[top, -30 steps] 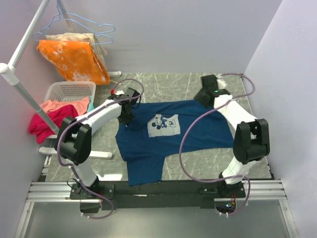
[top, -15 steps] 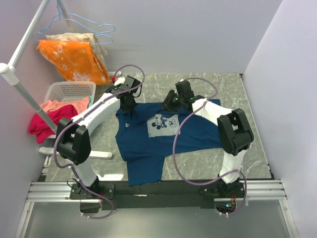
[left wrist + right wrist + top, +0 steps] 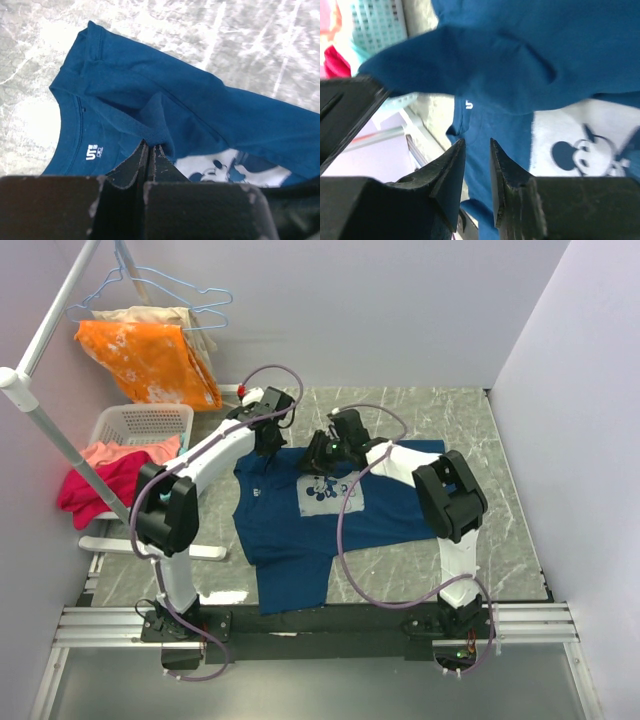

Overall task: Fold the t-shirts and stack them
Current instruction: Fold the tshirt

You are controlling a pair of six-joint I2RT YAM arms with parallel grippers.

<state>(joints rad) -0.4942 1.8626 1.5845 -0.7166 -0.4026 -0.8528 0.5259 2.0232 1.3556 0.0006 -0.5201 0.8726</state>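
A navy blue t-shirt (image 3: 300,530) lies spread on the marble table, its pale cartoon-mouse print (image 3: 330,490) facing up. My left gripper (image 3: 272,444) is at the shirt's far left shoulder. In the left wrist view it (image 3: 151,146) is shut on a raised fold of the navy cloth (image 3: 200,105) beside the collar label. My right gripper (image 3: 318,452) hovers just right of it, above the collar area. In the right wrist view its jaws (image 3: 476,142) stand a narrow gap apart with nothing between them, and the lifted cloth (image 3: 510,65) and the print (image 3: 580,145) lie beyond.
A white laundry basket (image 3: 140,425) with pink and red clothes (image 3: 95,480) stands at the left. An orange garment (image 3: 150,360) hangs on a rack behind it, and the rack's white pole (image 3: 50,430) slants across the left. Walls close in at the back and right.
My right arm has swung left across the shirt, from its far right corner to the collar beside the left gripper, and its jaws have narrowed. The left gripper shifted slightly back with its cloth.
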